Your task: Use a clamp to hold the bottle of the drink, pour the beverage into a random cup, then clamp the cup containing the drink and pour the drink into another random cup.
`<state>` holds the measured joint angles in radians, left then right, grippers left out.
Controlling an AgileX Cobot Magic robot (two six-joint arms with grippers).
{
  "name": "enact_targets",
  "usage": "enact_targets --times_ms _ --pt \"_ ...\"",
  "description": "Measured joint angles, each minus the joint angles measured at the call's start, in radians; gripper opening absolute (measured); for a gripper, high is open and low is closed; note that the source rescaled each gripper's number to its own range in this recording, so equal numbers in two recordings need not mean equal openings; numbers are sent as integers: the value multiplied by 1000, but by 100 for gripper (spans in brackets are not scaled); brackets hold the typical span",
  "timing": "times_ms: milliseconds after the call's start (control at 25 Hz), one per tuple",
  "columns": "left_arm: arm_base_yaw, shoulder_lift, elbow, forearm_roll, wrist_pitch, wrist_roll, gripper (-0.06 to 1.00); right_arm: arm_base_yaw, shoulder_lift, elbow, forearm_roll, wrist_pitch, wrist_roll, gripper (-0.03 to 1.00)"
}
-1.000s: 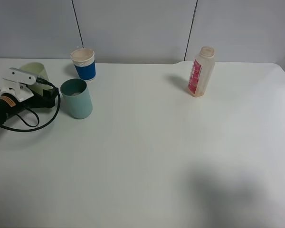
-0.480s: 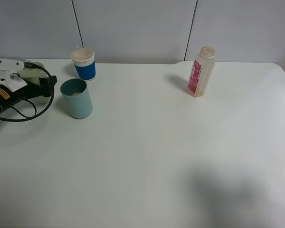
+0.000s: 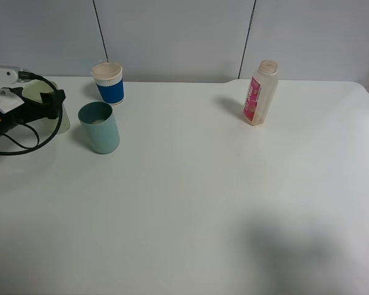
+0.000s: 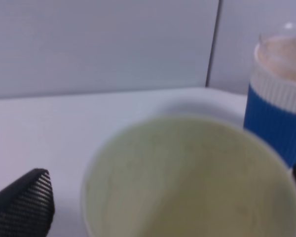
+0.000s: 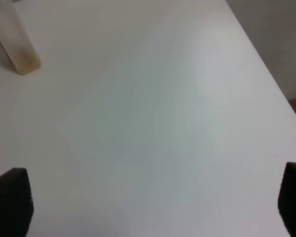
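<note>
From the high camera I see my left claw (image 3: pixel 46 101) at the far left edge of the counter (image 3: pixel 203 184), spread wide around the pale yellow-green cup (image 3: pixel 60 117), which stands upright and is mostly hidden behind the claw and its black cable (image 3: pixel 24 144). In the left wrist view that cup (image 4: pixel 187 182) fills the lower part of the picture, rim up, sitting between the two black fingertips (image 4: pixel 24 202); I cannot tell whether either pad touches its wall. I see no liquid inside it.

Just beside it stands the teal cup (image 3: pixel 99 127), upright, with a pale pool of beverage (image 3: pixel 98 121) low inside. Behind that, near the back wall, is the blue cup with white rim (image 3: pixel 109 83).

The bottle (image 3: pixel 259 93) stands upright well apart from the cups, toward the back right of the counter, pink-red label facing left.

My right claw (image 5: pixel 148 207) shows only in its own wrist view, fingertips far apart with nothing between them, above bare counter; the bottle's base (image 5: pixel 17 49) stands well off from it.
</note>
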<state>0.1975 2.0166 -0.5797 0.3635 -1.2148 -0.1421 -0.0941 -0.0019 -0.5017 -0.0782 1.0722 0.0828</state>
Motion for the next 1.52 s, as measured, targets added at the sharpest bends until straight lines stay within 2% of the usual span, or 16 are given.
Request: enact_targets --times_ms 600,760,840,1080,1360,1520 --pt "0 -176 4 17 -1 -1 99 0 0 0 0 0 0 99" --pt "0 -330 5 53 23 -117 99 0 0 0 0 0 0 99" --pt "0 -365 6 59 52 -136 99 0 0 0 0 0 0 99" --pt "-28 -590 7 54 316 -166 99 0 0 0 0 0 0 99" --pt "-104 -806 7 -51 599 -167 99 0 0 0 0 0 0 99" --pt "-142 -887 7 -91 716 -162 99 0 0 0 0 0 0 99"
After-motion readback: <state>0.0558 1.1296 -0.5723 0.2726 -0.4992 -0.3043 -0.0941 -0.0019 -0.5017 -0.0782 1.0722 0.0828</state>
